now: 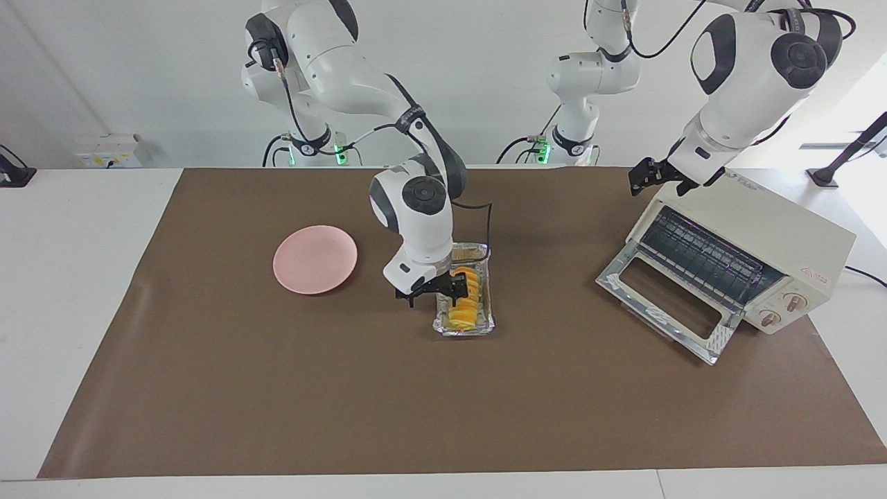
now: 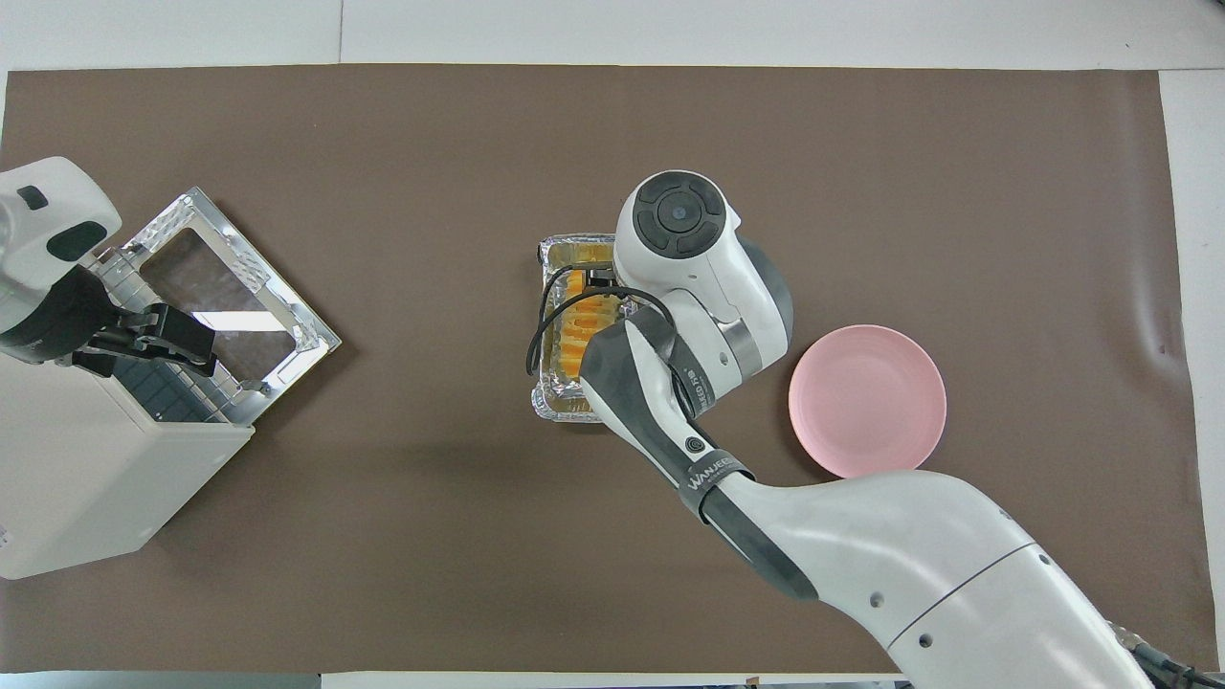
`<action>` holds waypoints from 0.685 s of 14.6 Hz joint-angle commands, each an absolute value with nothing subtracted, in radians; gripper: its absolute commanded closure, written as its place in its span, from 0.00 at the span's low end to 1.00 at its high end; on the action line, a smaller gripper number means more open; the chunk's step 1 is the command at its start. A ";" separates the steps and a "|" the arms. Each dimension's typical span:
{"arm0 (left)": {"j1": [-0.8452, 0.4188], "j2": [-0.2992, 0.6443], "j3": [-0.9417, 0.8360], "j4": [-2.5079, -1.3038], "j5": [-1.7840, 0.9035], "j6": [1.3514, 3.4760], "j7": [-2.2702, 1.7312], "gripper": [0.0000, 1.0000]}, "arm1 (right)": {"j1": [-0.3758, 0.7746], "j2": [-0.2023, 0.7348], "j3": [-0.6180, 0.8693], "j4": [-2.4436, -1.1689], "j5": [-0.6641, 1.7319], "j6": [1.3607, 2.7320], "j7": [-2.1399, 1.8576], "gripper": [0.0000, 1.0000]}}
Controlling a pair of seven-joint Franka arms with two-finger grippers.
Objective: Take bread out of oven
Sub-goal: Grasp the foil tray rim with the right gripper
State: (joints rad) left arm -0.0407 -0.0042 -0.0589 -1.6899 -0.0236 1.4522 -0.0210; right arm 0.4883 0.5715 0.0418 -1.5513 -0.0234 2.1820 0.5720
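My right claw (image 1: 435, 291), jaws apart, sits low at the bread (image 1: 466, 299), whose long axis runs toward and away from the robots in the foil tray (image 1: 463, 327) mid-surface, well apart from the open oven (image 1: 734, 270) under my spread left claw (image 1: 658, 181).

- Overhead, the right arm covers much of the bread (image 2: 572, 337) and one side of the foil tray (image 2: 560, 407).
- The right hand (image 1: 431, 294) hides part of the loaf in the facing view too.
- The oven (image 2: 91, 478) runs off the overhead picture's edge.
- Contact between hand and bread: can't tell.
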 commanded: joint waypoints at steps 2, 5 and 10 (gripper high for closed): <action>-0.049 -0.020 -0.057 -1.692 -0.005 1.437 -0.024 0.00 | 0.485 0.549 0.044 -1.635 -0.048 2.261 0.574 0.22; -0.038 -0.021 -0.054 -1.687 -0.005 1.445 -0.026 0.00 | 0.485 0.549 0.044 -1.632 -0.054 2.261 0.571 0.96; -0.037 -0.021 -0.051 -1.686 -0.005 1.445 -0.029 0.00 | 0.483 0.549 0.046 -1.620 -0.054 2.269 0.569 1.00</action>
State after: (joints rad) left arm -0.0354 -0.0050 -0.0523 -1.6820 -0.0226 1.4511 -0.0219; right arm 0.4889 0.5696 0.0415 -1.6020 -0.0285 2.2513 0.5716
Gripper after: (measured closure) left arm 0.000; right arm 0.894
